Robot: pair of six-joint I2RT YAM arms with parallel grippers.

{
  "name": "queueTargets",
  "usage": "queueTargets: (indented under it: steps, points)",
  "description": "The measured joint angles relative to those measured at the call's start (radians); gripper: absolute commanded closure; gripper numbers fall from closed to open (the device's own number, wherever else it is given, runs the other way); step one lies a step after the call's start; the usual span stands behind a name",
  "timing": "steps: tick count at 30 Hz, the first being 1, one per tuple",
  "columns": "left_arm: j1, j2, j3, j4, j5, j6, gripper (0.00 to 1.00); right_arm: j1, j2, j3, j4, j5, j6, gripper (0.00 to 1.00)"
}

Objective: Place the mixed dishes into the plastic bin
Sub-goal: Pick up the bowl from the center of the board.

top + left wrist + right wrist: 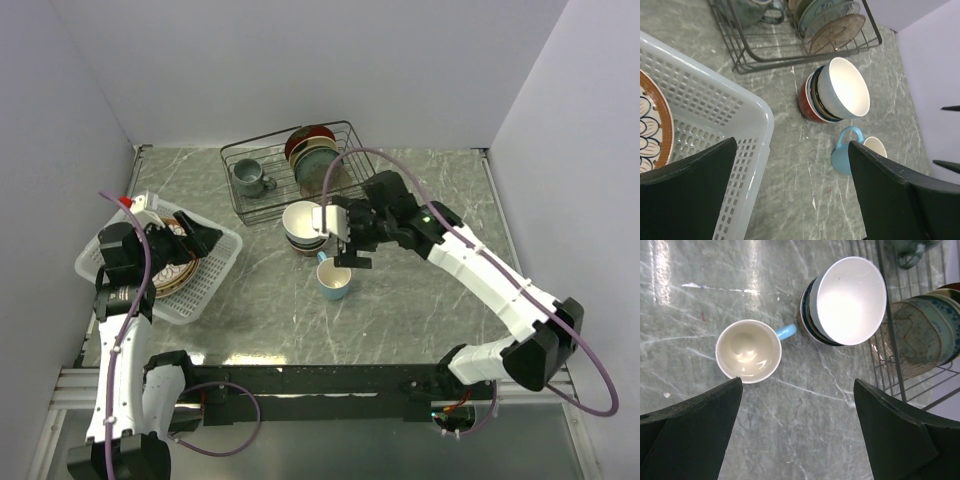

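Light blue mug [748, 348] under your right tool [797, 382], spread well above it; left tool [792, 145], also spread, over the plastic bin [705, 95] at the tabletop's [420, 330] left edge.

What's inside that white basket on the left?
A plate with a brown rim and dark petal pattern lies in the plastic bin. The left gripper hangs open above and covers much of the inside, so anything else in there cannot be counted.

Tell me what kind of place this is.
Probably a robot test bench, not a kitchen: blank partition walls box in a marble-look tabletop, with a wire dish rack, a plastic bin and stacked bowls.
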Motion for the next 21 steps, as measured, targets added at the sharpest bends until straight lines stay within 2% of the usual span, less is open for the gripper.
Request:
queueTargets:
  steps: [12,15,21]
  points:
    - [0.0,-0.027,0.0,-0.008,-0.046,0.006,0.01,0.069,0.143,0.066,0.066,0.116,0.022,0.02]
    - [0.0,-0.027,0.0,-0.014,-0.051,0.006,0.01,0.087,0.185,0.072,0.092,0.129,0.023,0.06]
    - [0.0,-0.027,0.0,-0.016,-0.059,0.006,0.01,0.109,0.296,0.101,0.114,0.141,0.05,0.21]
